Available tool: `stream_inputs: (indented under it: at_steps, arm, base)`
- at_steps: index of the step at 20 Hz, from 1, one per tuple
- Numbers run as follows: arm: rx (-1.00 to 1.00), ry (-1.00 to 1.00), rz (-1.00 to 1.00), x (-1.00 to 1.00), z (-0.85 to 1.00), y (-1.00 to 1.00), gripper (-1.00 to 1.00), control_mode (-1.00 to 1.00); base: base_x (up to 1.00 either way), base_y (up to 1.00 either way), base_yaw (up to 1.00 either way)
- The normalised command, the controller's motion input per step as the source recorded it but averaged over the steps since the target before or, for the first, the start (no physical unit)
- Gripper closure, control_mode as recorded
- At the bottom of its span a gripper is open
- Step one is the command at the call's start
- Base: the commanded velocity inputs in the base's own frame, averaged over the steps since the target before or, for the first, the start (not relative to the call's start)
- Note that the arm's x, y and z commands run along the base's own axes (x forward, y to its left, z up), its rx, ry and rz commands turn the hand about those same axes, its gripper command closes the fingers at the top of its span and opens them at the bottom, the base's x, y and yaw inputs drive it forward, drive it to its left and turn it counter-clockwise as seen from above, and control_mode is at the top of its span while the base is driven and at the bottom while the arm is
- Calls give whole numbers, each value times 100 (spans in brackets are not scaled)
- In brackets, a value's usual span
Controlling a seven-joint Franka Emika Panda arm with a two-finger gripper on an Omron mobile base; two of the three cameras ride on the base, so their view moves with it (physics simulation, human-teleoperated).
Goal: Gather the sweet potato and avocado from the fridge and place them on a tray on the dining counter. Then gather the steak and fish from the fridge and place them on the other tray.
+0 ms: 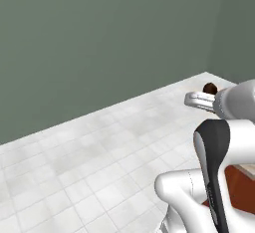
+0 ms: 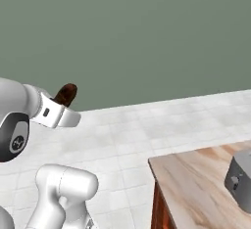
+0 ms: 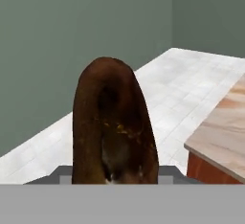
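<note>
Hand view shows the end effector (image 3: 115, 177) pinching the reddish-brown oblong sweet potato (image 3: 114, 127), carried above white tiled floor (image 1: 89, 162) beside the beige-topped wooden counter (image 2: 196, 184).

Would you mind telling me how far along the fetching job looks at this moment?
Done: the sweet potato is out of the fridge, clamped in the gripper above the white tiled floor. In hand: carrying it, with a corner of a wood-fronted counter close by. Left: setting it on a tray, then everything else; no tray or other food is in sight.
</note>
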Motion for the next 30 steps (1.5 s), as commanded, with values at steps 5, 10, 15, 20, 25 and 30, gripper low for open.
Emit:
stream_inputs:
  at_steps: [5,10,15,20,25,30]
  arm:
    - [0,0,0,0,0,0,100,100]
    - [0,0,0,0,0,0,100,100]
    - [0,0,0,0,0,0,100,100]
    - [0,0,0,0,0,0,100,100]
    - [0,0,0,0,0,0,100,100]
    - [0,0,0,0,0,0,100,100]
  base:
    - [76,52,-53]
    - [71,49,-55]
    - [66,46,-56]
    - [62,44,-58]
    - [69,45,-56]
    - [71,45,-55]
